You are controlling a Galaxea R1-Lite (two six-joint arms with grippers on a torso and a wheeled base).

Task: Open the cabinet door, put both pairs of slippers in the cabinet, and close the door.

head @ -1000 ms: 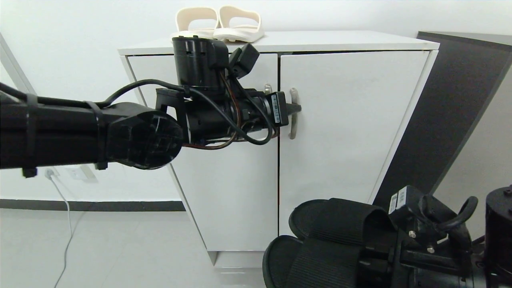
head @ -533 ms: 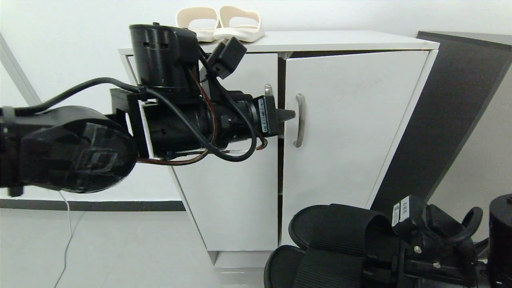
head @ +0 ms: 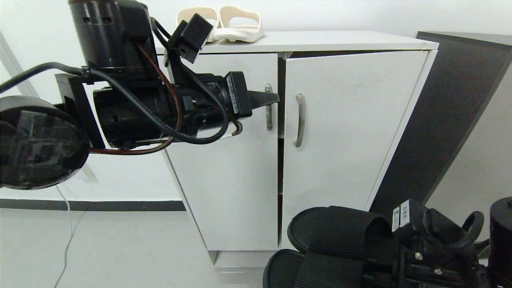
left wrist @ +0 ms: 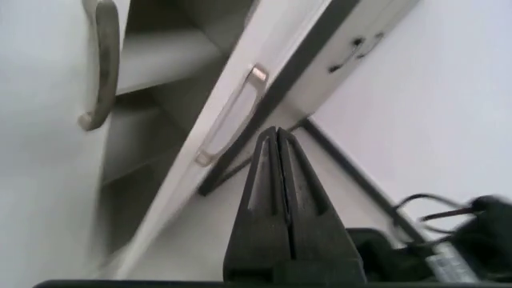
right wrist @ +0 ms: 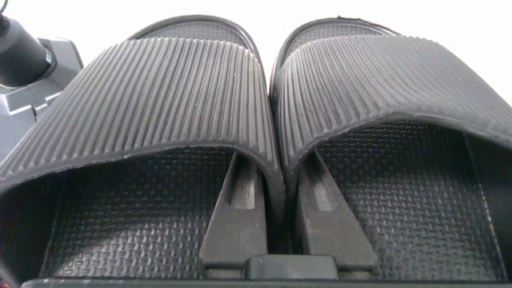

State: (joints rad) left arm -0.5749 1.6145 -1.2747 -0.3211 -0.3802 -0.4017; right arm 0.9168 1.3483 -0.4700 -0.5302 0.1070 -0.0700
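Door (head: 352, 120) right of centre ajar. Left claw (head: 276, 97) pinched shut, empty, at frame centre beside gap. Likely best: tip into gap, sweep door wide. Right claw (right wrist: 278, 204) clamps black slippers (head: 332, 240), lower right; keep clear of swing.

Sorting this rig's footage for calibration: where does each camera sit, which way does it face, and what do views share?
Head view: on the head, facing forward and down at the cabinet; left arm and right arm show.
Left wrist: behind the shut left gripper, facing the door handles.
Right wrist: behind the right gripper, facing the black slippers it clamps.
Shared: head view also shows handles and slippers.
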